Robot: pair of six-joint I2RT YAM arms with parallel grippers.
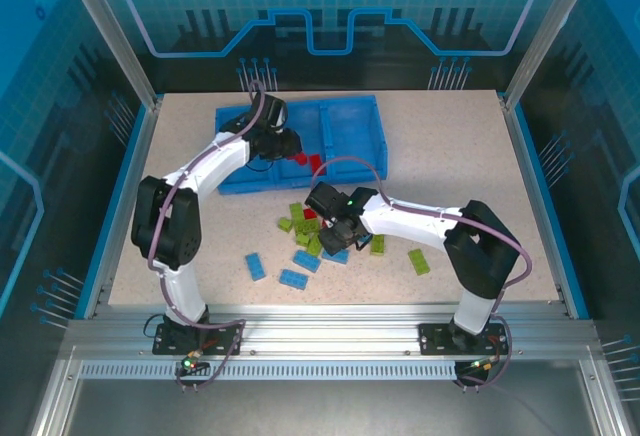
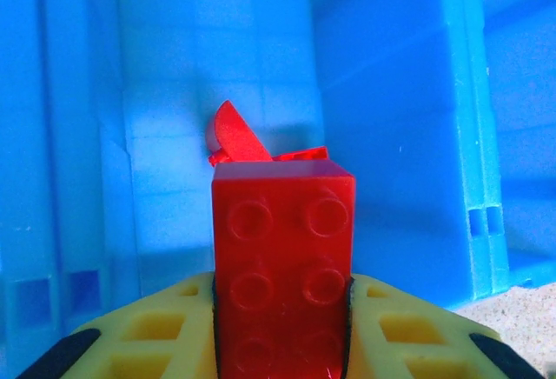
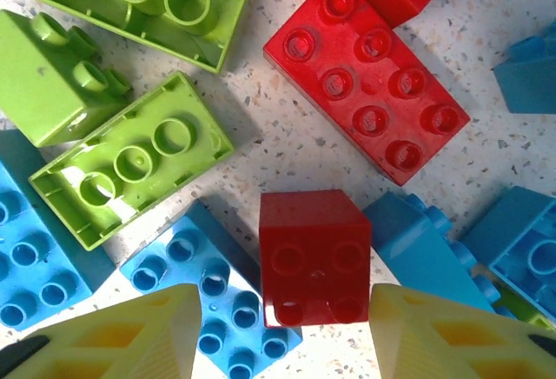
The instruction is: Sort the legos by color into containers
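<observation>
My left gripper [image 1: 286, 145] hangs over the blue tray's containers [image 1: 350, 121], shut on a red lego [image 2: 282, 266] that stands upright between its yellow fingers [image 2: 156, 335]. More red legos [image 2: 236, 138] lie on the compartment floor beyond it, also seen from above as red legos [image 1: 310, 161]. My right gripper [image 1: 336, 232] is low over the loose pile on the table. Its jaws stand open on either side of a small red lego [image 3: 313, 253], with a gap on each side. Around it lie a long red lego [image 3: 369, 88], green legos [image 3: 130, 157] and blue legos [image 3: 213, 301].
The tray's inner wall [image 2: 391, 136] rises close on the right of the left gripper. Stray blue legos [image 1: 257, 266] and a green lego [image 1: 419, 261] lie on the speckled table [image 1: 450, 156] nearer the front. Metal frame posts stand at the table corners.
</observation>
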